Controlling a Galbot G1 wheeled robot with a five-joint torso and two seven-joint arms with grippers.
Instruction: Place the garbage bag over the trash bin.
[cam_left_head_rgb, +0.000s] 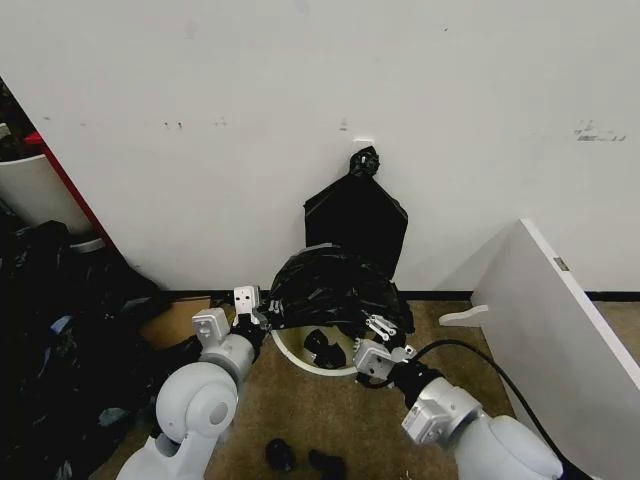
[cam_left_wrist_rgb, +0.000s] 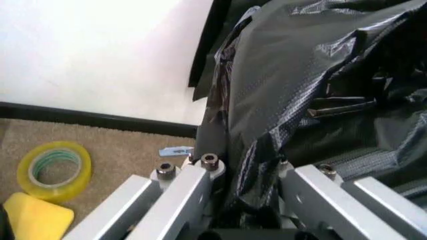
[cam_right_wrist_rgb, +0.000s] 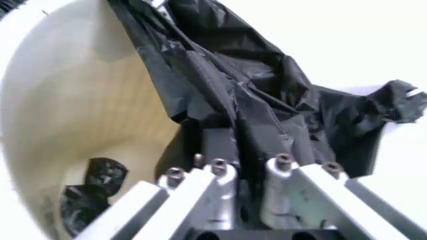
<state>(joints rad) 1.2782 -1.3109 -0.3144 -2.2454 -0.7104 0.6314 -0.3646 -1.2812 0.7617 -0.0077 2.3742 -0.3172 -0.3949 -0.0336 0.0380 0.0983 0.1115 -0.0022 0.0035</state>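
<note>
A glossy, crinkled black plastic garbage bag (cam_left_head_rgb: 330, 285) drapes over the far rim of the round white plastic trash bin (cam_left_head_rgb: 300, 358). The left hand (cam_left_head_rgb: 252, 318) and the right hand (cam_left_head_rgb: 383, 345) each pinch its edge.

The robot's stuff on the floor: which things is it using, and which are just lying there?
Using:
- garbage bag, gripped by both the left gripper and the right gripper
- trash bin

Just lying there:
- roll of yellow tape
- flat black bag hanging on the wall
- white board
</note>
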